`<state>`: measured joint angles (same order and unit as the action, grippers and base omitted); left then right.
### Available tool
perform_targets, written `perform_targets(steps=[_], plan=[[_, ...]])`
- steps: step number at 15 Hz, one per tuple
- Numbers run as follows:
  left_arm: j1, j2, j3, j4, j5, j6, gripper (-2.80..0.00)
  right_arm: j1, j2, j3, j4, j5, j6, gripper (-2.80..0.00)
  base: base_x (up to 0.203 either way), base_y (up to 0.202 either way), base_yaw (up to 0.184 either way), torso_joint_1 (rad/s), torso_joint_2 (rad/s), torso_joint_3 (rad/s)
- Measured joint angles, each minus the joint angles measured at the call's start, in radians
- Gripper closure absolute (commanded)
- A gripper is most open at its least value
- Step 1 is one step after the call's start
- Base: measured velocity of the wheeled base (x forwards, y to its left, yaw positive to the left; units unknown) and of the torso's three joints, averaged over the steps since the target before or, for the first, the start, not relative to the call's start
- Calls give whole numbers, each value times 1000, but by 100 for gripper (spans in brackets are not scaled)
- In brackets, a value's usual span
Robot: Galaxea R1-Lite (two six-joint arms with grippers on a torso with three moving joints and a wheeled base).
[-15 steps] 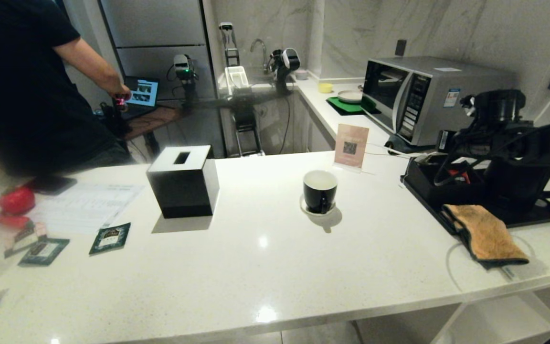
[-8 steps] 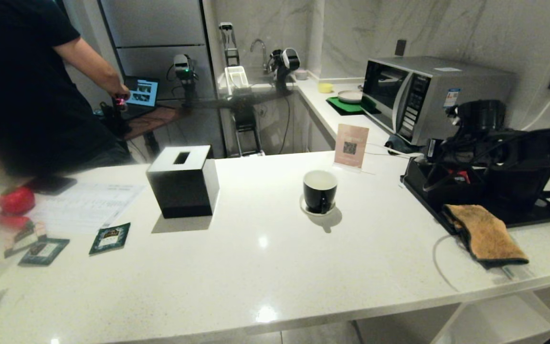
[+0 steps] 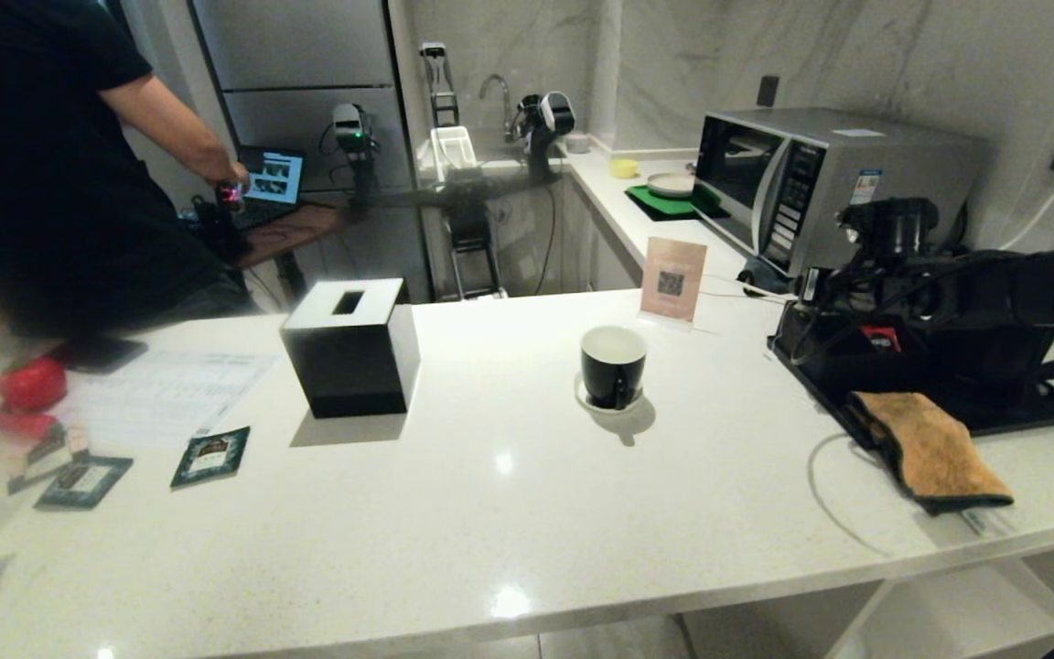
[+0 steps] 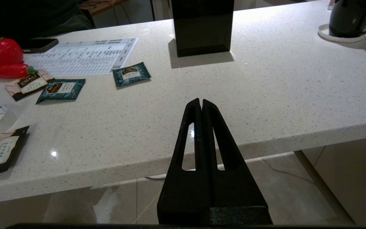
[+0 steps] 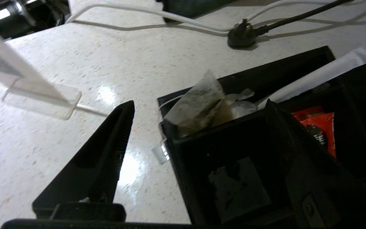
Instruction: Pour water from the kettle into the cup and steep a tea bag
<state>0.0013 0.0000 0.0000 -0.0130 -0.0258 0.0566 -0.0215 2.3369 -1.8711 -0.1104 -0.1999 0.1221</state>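
- Since a second ago the right gripper (image 5: pixel 199 108) has swung left from the kettle toward the black compartment box (image 5: pixel 233 165), its fingers now spread wide and empty.
- Between them, at the box's corner, lies the tea bag (image 5: pixel 195 106), untouched.
- Left gripper (image 4: pixel 201 103) hangs before the worktop (image 3: pixel 509 476), fingers pressed together, holding nothing.
- Pouring looks finished; steeping remains: the cup (image 3: pixel 613 366) sits mid-worktop on its saucer.
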Motion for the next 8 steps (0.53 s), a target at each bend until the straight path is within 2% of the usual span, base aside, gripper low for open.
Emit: perform_targets(steps=[8], plan=[[0,0,0,0,0,0,0,0,69,-68,-9,-21,0,-280,0,0,0,0,0,0]])
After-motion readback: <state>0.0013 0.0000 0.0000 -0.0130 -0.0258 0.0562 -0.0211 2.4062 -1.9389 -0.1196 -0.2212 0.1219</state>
